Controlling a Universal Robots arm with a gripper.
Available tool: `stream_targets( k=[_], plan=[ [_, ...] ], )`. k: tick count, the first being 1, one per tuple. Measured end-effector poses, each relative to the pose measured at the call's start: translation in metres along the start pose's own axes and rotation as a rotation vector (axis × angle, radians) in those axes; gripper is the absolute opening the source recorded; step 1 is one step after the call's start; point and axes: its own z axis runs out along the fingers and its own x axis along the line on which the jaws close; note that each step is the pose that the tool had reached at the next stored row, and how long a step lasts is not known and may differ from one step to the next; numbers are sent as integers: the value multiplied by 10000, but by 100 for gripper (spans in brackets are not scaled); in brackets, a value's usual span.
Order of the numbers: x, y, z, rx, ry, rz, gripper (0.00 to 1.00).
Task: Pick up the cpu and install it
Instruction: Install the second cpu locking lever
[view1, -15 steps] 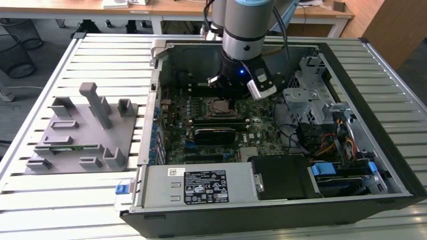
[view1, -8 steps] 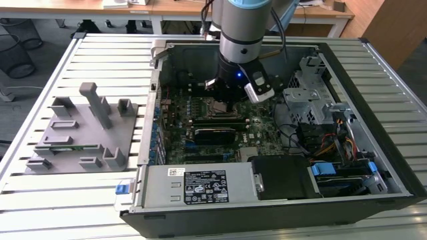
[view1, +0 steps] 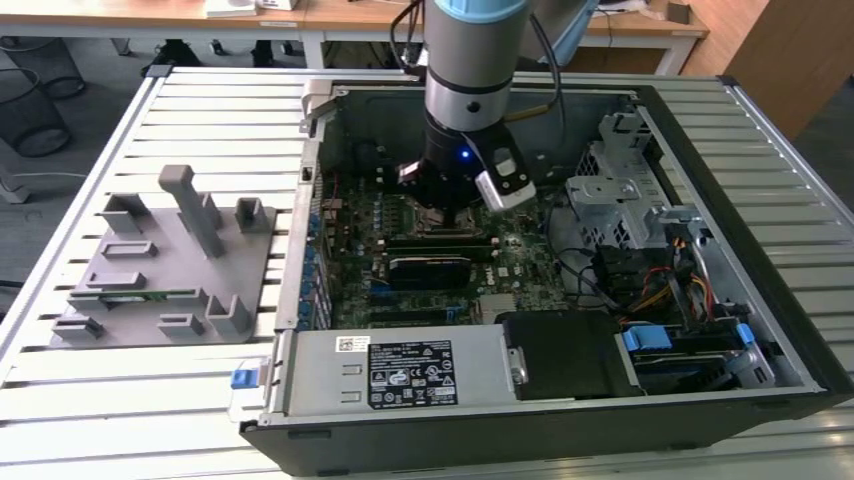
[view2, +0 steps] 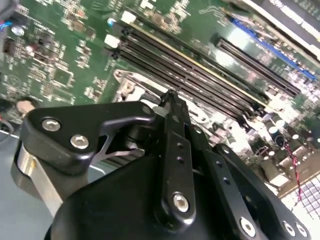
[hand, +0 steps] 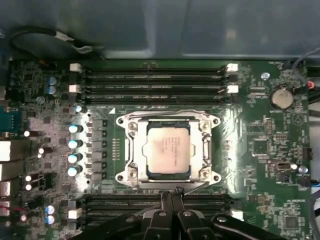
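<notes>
The cpu (hand: 167, 150), a flat square chip with a silver-grey top, lies inside the metal socket frame (hand: 131, 131) on the green motherboard (hand: 260, 150). In the first wrist view my gripper (hand: 172, 194) hangs just off the socket's edge, beside the cpu and apart from it. Its two black fingers are pressed together with nothing between them. In the second wrist view the shut gripper (view2: 170, 97) points down over the board near the memory slots (view2: 200, 75). In the exterior view the gripper (view1: 447, 203) stands low inside the open computer case (view1: 694, 110), over the socket area.
Memory slots (hand: 150, 80) run along both sides of the socket, and small capacitors (hand: 75, 150) stand beside it. A grey plastic tray (view1: 160, 270) with upright blocks sits on the slatted table at the exterior view's left. A drive cage (view1: 614, 190), cables and the power supply (view1: 400, 370) crowd the case.
</notes>
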Motion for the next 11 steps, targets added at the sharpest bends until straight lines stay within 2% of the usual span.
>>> stream_targets(
  k=[4, 9, 11],
  plan=[
    [70, -5, 35, 2, 1, 0, 11],
    [112, -20, 81, 0, 3, 0, 11],
    [111, -46, 81, -49, 2, 0, 11]
  ],
)
